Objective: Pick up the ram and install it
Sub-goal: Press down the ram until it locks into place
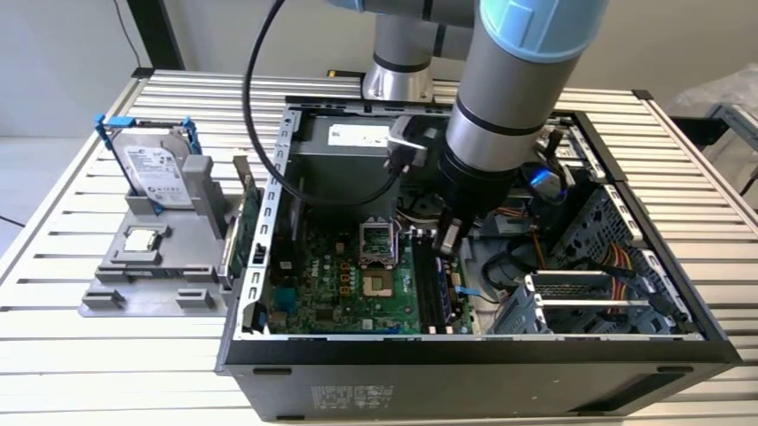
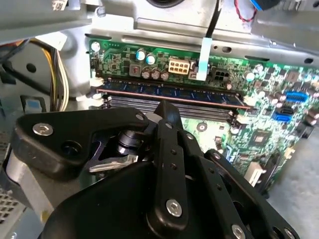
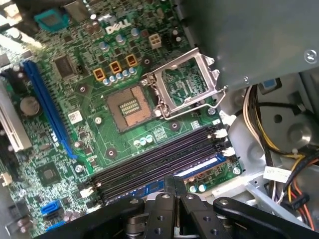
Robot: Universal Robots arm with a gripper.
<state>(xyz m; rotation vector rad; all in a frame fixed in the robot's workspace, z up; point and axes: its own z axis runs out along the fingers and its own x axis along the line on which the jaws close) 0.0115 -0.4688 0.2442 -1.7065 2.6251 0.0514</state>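
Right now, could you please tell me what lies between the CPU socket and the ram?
Between the CPU socket and the ram run empty black memory slots, seen in the first wrist view.

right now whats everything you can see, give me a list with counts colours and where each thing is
computer case: one, black, open on the slatted table.
motherboard: one, green, flat inside the case; its processor socket is open and empty.
ram: one, dark stick, lying in a memory slot just beyond the gripper's tips in the second wrist view.
memory slots: a row of black ones plus a blue one, beside the socket.
hard drive: one, silver with blue brackets, upright in the grey holder on the exterior view's left.
chip: one, small, silver-topped, on that holder.
cables: a bundle, yellow, orange, black, by the case wall.
gripper: one, black, fingers together over the slots.
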